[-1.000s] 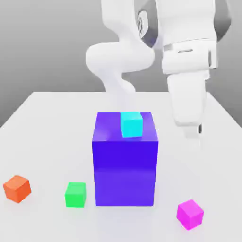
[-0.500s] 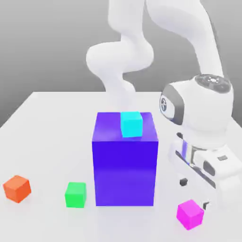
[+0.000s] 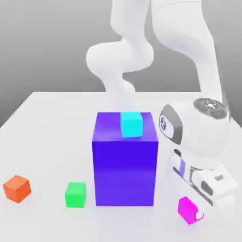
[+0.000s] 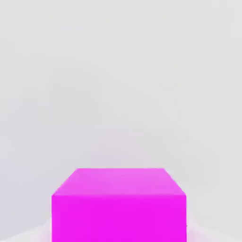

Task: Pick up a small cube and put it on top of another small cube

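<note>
The small magenta cube (image 3: 187, 208) lies on the white table at the exterior view's front right, partly covered by my hand. My gripper (image 3: 194, 212) is down at table level and shut on this cube, with one fingertip (image 3: 199, 215) showing at its right face. The hand view has the magenta cube (image 4: 118, 208) very close, over bare white table. The small green cube (image 3: 75, 194) rests on the table to the left of the big purple block, well apart from my gripper.
A big purple block (image 3: 125, 165) stands mid-table between the two cubes, with a small cyan cube (image 3: 131, 124) on top. A small orange cube (image 3: 17, 188) sits at the front left. The white table (image 3: 47, 137) stretches open behind and to the left.
My hand came down from above the table to the magenta cube and its fingers closed on it. The cube now sits slightly turned. Other cubes have not moved.
</note>
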